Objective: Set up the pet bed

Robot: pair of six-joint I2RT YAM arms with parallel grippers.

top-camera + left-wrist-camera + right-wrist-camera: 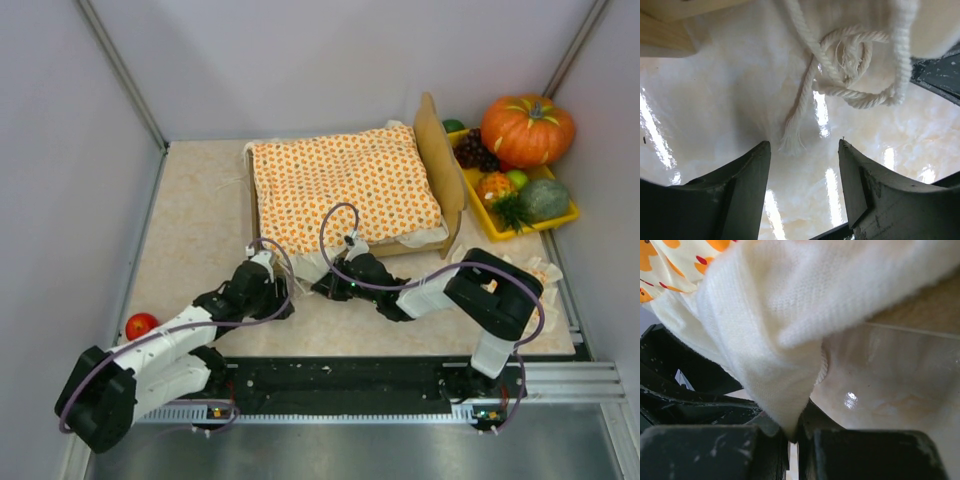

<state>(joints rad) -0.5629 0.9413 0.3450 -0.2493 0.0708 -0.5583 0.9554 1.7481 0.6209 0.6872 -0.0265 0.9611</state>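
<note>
Top camera looks steeply down the table (200, 220); both wrist cameras sit close at the cream knit cloth (790, 315) edge.

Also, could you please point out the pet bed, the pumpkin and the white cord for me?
pet bed (441, 160), top external view, on its plywood headboard.
pumpkin (527, 130), top external view, on its orange body.
white cord (847, 42), left wrist view, on its knot.
</note>
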